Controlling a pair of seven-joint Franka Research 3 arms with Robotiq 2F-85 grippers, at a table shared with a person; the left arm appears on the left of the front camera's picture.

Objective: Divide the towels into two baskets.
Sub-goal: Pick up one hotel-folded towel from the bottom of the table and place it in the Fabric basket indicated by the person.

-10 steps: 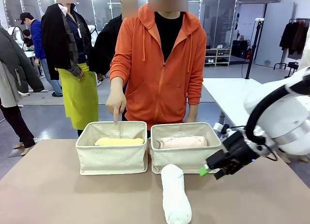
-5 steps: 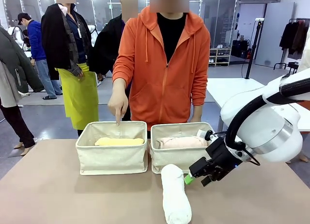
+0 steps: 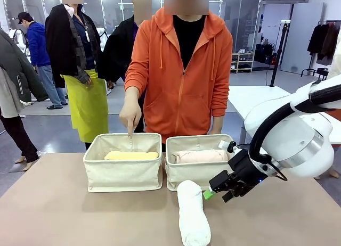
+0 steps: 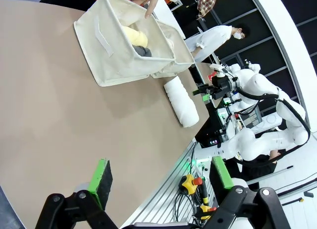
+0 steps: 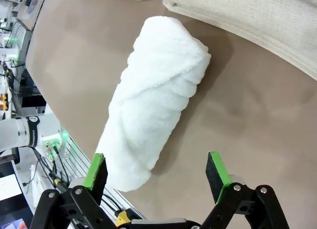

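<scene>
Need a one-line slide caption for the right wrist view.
Open right gripper hovers beside the white towel lying on the table.

Right gripper (image 3: 212, 190) hangs low (fingers (image 5: 216, 170) spread wide); left gripper (image 4: 161, 177) likewise open, seemingly raised.

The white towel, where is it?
The white towel lies on the table in the front view, just before the right basket, beside the open right gripper.

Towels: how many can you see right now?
4: yellow towel and grey towel in the left basket, pink towel in the right basket, white towel on the table.
</scene>
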